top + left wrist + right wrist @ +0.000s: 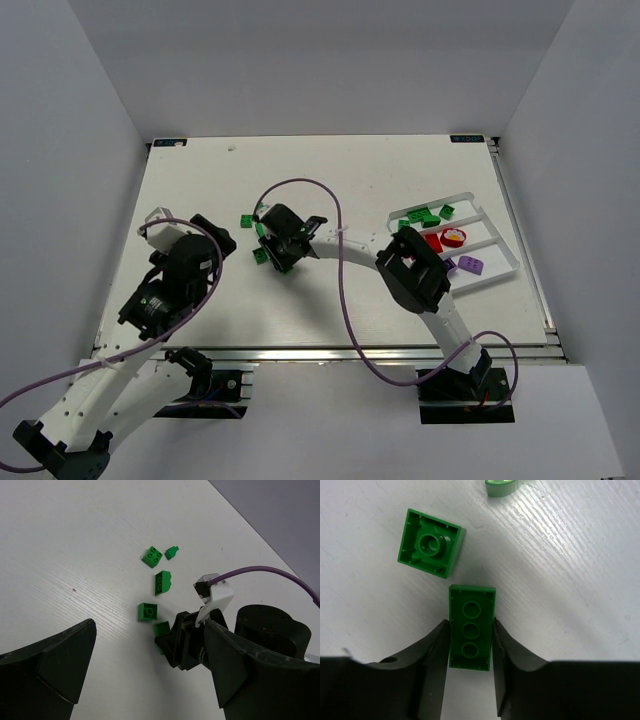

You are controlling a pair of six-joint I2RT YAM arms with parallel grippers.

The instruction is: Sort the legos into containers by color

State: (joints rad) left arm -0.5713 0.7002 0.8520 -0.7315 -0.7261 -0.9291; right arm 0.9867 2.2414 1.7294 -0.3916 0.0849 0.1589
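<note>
Legos in the tray: green in its far compartment, red ones middle, purple ones near. Well left of the tray, the right end effector pinches a green brick on the desk; left end effector spread.

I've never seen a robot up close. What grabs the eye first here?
The right gripper, in the middle of the table, has its fingers against both long sides of an upturned green brick, with other green bricks loose beside it. Then the white tray at the right, holding green pieces, a red piece and purple pieces in separate compartments.
</note>
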